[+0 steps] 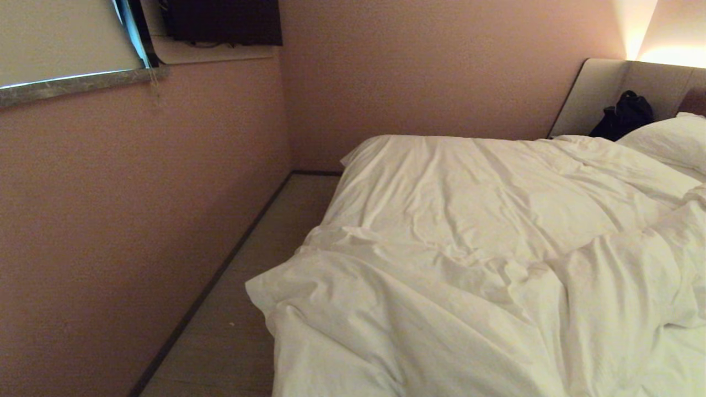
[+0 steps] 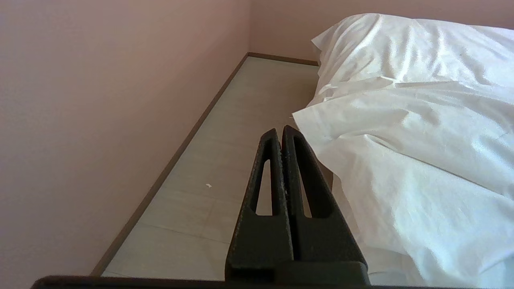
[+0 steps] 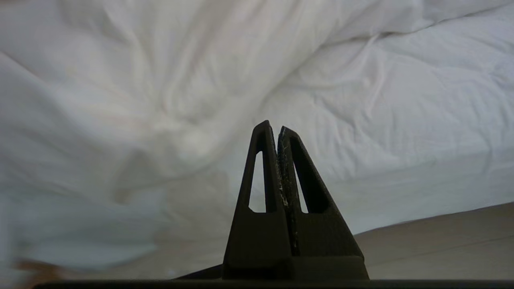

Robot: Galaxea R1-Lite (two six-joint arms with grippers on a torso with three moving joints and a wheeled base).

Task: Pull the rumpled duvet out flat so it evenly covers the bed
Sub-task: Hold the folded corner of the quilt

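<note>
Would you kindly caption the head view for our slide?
Rumpled thick white duvet bunched across the low bed, plump white pillow by the padded headboard.

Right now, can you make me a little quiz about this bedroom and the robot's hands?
1. True or false: the duvet lies smooth and flat on the bed.
2. What dark thing sits by the headboard? A) bag B) cat C) shoe
3. Fill in: both the left gripper and right gripper are ____ and hold nothing.

Key: 1 false, it is bunched and creased. 2 A. 3 shut.
</note>
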